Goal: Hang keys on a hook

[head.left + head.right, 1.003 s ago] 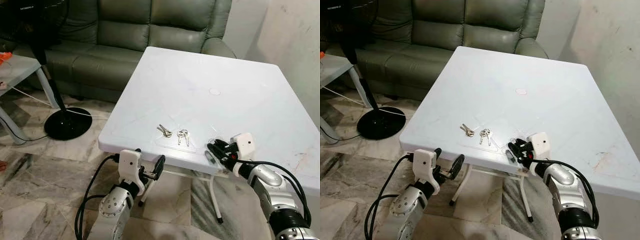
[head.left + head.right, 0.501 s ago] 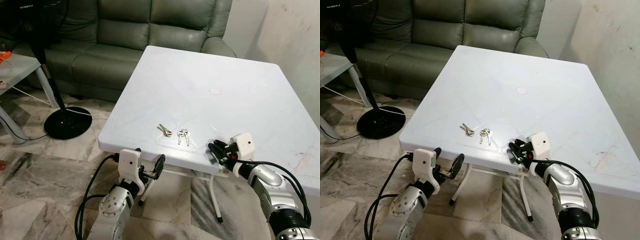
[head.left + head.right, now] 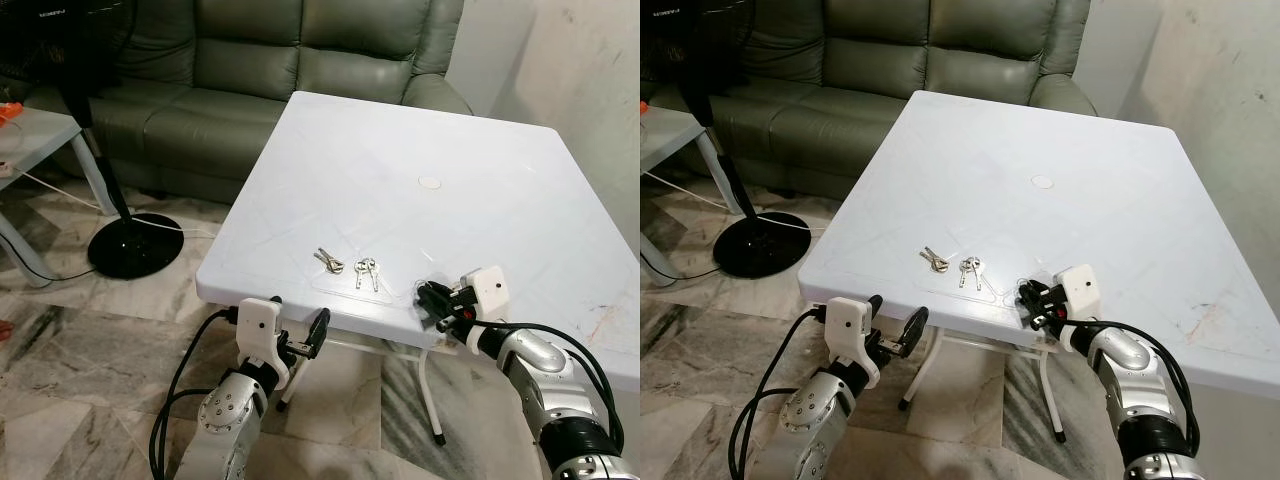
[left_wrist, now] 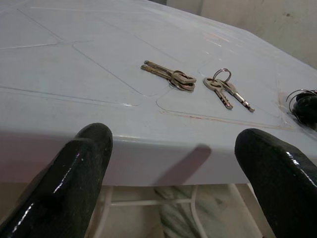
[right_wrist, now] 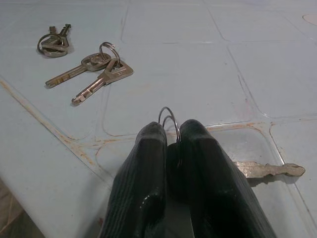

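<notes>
Right gripper at the worktop's near edge, lower right, fingers pinched on a key ring, its key flat beside | left gripper spread wide below the edge, lower centre-left | two more key sets lie mid-frame | sofa up top.

The white table carries two key bunches near its front edge: one bunch on the left, another just beside it. A third key lies flat further right.
</notes>
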